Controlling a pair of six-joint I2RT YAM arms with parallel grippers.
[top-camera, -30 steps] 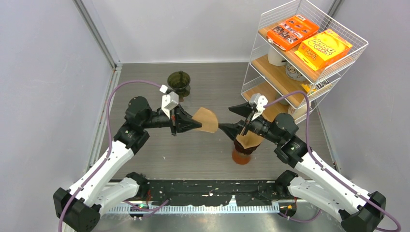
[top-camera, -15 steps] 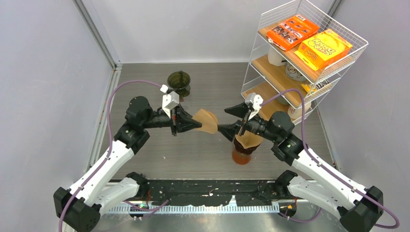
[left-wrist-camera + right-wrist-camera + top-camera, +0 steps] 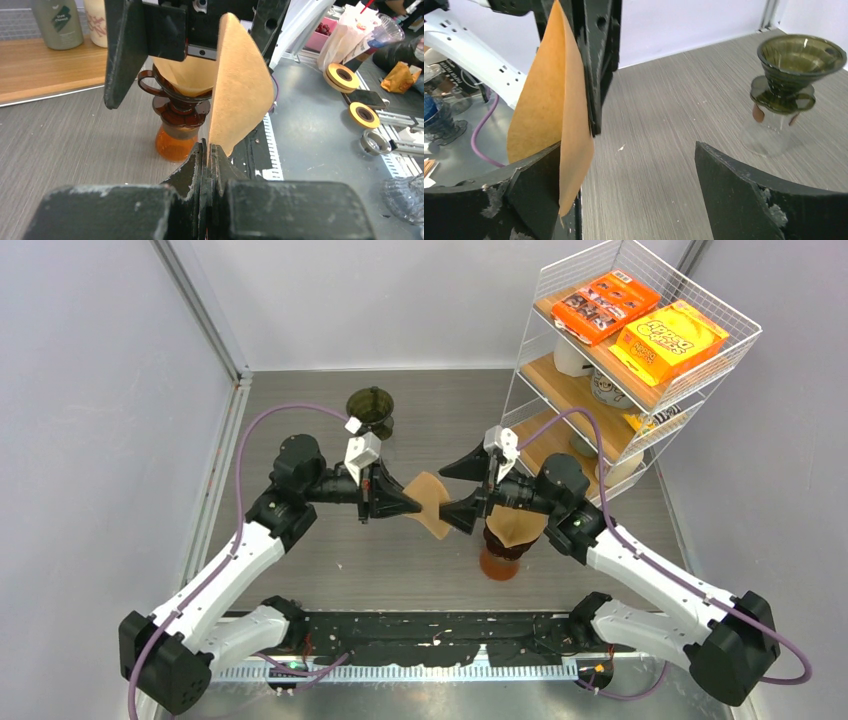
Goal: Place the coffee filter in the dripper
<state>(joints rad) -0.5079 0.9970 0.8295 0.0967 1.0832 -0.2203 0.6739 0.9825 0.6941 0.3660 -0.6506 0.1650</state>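
- The left gripper (image 3: 416, 505) has its jaws pressed together on the lower edge of the coffee filter (image 3: 428, 486), which is held off the table (image 3: 420, 570) over its middle.
- The pinched strip of paper is hidden between the fingers in the left wrist view.
- The right gripper (image 3: 441, 493) has its jaws wide apart around the filter's free edge. The paper lies by one finger (image 3: 531, 192), and contact cannot be judged.
- The green dripper (image 3: 371, 410) stands empty near the table's far edge, on a clear base.
- The amber dripper (image 3: 508, 540), toward the near edge, holds brown paper. The right arm covers part of it from above.
- The wire rack (image 3: 640, 350) is at the far right corner, with its lower shelves partly screened.
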